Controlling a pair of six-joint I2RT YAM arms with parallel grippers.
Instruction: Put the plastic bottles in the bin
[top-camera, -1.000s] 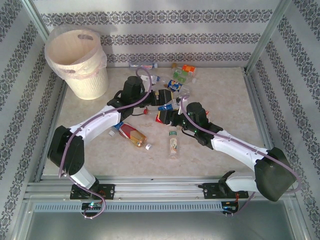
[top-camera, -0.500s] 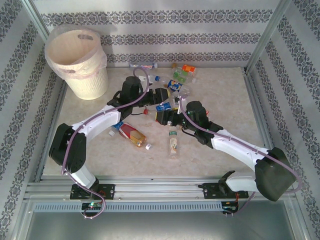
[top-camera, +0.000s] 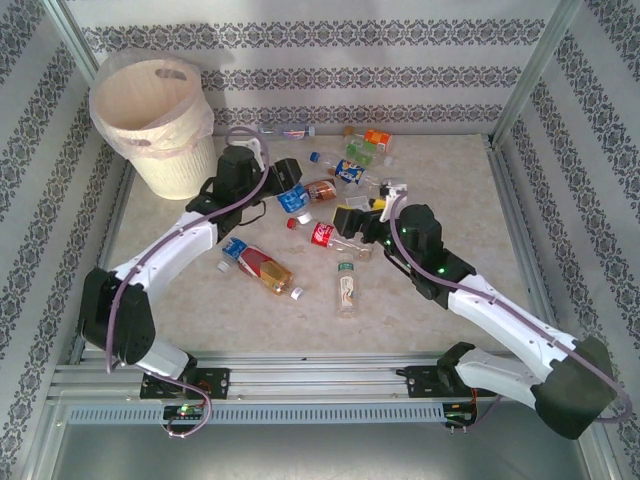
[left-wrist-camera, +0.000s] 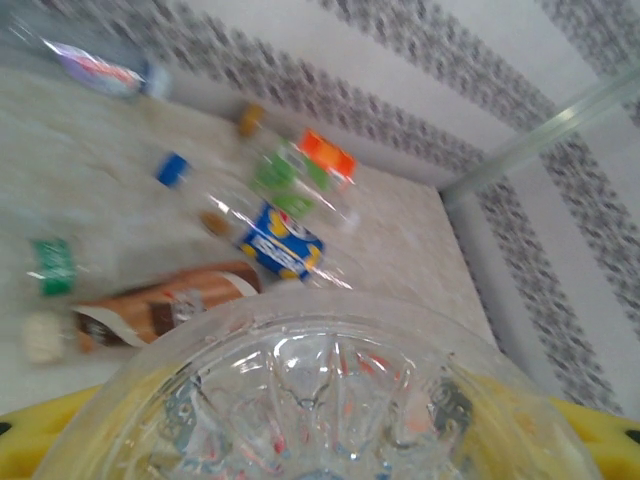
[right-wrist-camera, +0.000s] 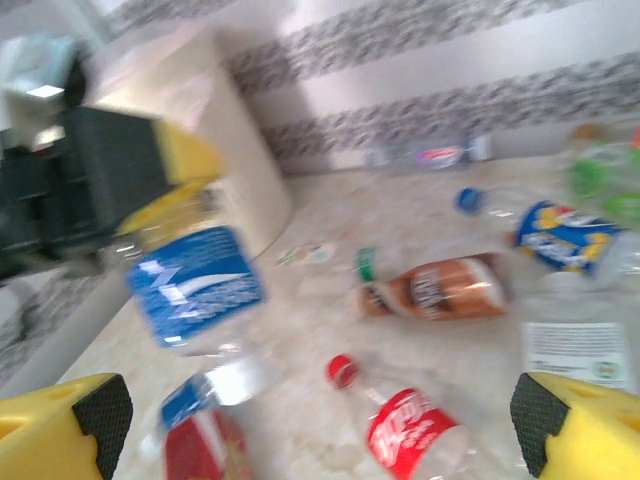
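My left gripper (top-camera: 288, 190) is shut on a clear plastic bottle with a blue label (top-camera: 294, 199), held above the table; its ribbed base (left-wrist-camera: 320, 400) sits between my yellow fingers. From the right wrist the same bottle (right-wrist-camera: 195, 285) hangs in front of the cream bin (right-wrist-camera: 235, 150). The bin (top-camera: 155, 125) stands at the far left corner, left of my left gripper. My right gripper (top-camera: 352, 220) is open, with its yellow fingertips (right-wrist-camera: 60, 430) wide apart. A red-labelled bottle (top-camera: 322, 234) lies on the table just ahead of it (right-wrist-camera: 412, 432).
More bottles lie about: a brown-labelled one (top-camera: 320, 188), a blue-and-yellow one (top-camera: 350, 171), green (top-camera: 358, 150) and orange (top-camera: 377, 137) ones near the back wall, an amber-filled one (top-camera: 262, 268) and a green-capped one (top-camera: 346, 285) nearer me. Patterned walls close in the table.
My left gripper has shut on the blue-labelled bottle and swung left and back towards the bin. My right gripper has opened and drawn back to the right, and the red-labelled bottle now lies on the table.
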